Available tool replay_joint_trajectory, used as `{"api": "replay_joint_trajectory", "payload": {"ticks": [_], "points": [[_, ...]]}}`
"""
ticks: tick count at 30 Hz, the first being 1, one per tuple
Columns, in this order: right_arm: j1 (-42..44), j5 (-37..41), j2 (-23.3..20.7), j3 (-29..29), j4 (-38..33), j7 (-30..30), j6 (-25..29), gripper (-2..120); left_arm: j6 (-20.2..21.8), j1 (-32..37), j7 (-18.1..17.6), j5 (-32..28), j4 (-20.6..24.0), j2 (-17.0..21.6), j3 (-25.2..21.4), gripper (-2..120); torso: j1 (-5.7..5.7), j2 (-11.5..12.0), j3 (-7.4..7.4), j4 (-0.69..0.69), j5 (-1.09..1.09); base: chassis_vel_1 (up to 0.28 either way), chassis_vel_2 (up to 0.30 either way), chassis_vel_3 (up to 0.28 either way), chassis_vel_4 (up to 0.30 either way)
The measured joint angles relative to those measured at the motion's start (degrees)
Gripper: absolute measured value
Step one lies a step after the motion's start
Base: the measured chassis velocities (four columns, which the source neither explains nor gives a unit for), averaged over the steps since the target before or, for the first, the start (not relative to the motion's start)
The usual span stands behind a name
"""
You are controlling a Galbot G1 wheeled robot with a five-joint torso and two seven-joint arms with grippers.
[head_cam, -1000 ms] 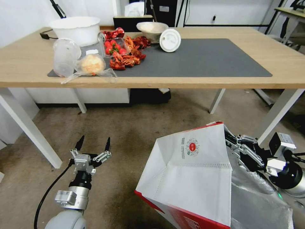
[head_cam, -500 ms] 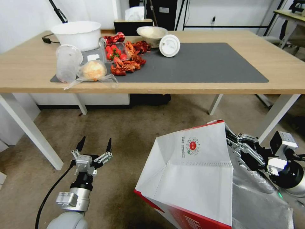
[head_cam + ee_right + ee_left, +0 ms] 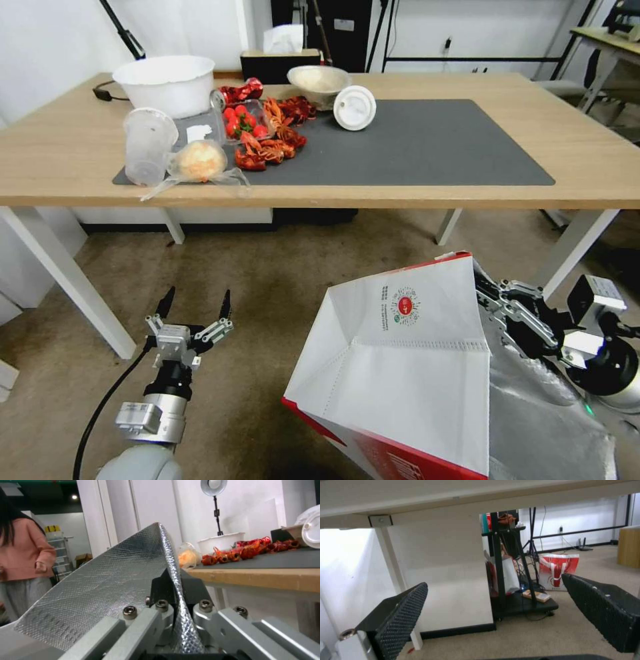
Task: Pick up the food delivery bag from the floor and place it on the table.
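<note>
1 food delivery bag | right pincer clamps rim | left pincer open, idle

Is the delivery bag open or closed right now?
Open. The food delivery bag shows its silver foil lining; the right gripper is clamped on its foil edge.

We can read no words: the food delivery bag carries a round red-green logo with small print beside it and white lettering on its red side, all illegible.
</note>
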State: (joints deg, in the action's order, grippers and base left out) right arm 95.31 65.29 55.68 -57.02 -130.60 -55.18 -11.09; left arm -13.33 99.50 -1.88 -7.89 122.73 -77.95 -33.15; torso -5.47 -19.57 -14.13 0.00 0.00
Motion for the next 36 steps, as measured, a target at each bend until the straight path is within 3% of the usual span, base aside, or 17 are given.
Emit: {"api": "replay_joint_trajectory", "payload": {"ticks": [36], "points": [[0.5,-0.7,1.0,0.0,0.2,-0.8,0.0,0,0.0,0.6,-0.2,1.0,0.2,-0.4,-0.2,100,-2.67,-8.0,-5.34,0.00,0.01,0.000,0.000,0.000,0.000]]}}
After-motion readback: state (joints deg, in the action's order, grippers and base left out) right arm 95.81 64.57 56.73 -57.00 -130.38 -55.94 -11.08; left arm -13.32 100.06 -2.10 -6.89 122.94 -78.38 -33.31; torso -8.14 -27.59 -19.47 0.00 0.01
